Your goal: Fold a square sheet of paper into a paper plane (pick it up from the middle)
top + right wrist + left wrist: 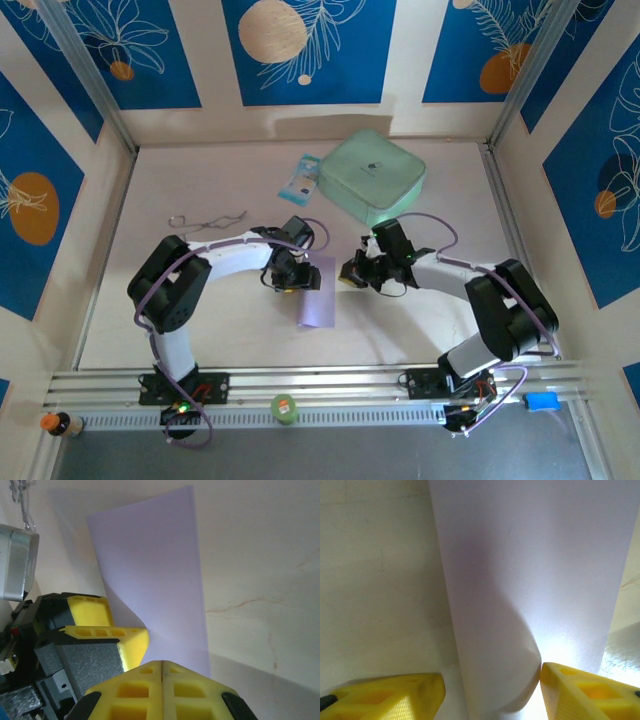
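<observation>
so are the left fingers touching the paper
Touching. The left wrist view shows the curled fold of the paper resting against one of the left fingers; the other stands clear.

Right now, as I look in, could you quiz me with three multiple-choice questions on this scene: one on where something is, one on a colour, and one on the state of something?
1. Where does the mint-green case sit?
A. at the far end of the table
B. at the near edge, between the arm bases
C. hanging from a side wall

2. What colour is the sheet of paper?
A. red
B. pale lavender
C. black

3. How does the right gripper stand?
A. wide open
B. clamped round the case
C. shut

Answers:
1 A: the top view shows it at the table's far edge.
2 B: both wrist views show the sheet as lavender.
3 C: in the right wrist view its yellow fingers meet with no gap.
</observation>
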